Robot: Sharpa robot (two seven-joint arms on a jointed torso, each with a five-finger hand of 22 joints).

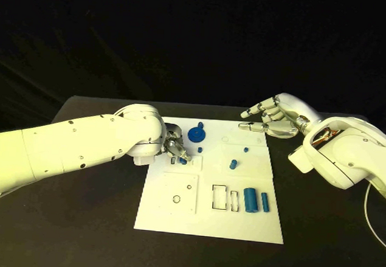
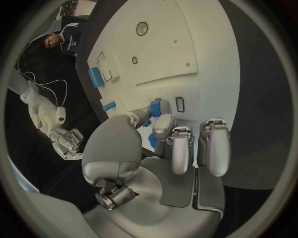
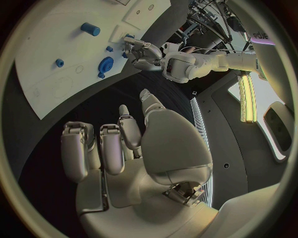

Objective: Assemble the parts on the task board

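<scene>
Nearest the camera, the white task board (image 1: 209, 223) lies flat on the black bench (image 1: 91, 225), with two blue cylinders (image 1: 256, 200) on their sides near its right edge. At the board's left edge the left robot hand (image 1: 174, 146) pinches a small blue peg (image 2: 154, 107) between thumb and finger, right over the board. A blue round disc (image 1: 196, 134) sits just beyond that hand. The right robot hand (image 1: 273, 121) hovers past the board's far right corner, fingers apart, empty. These parts look light, rigid and smooth; pinch them across the sides, squarely.
</scene>
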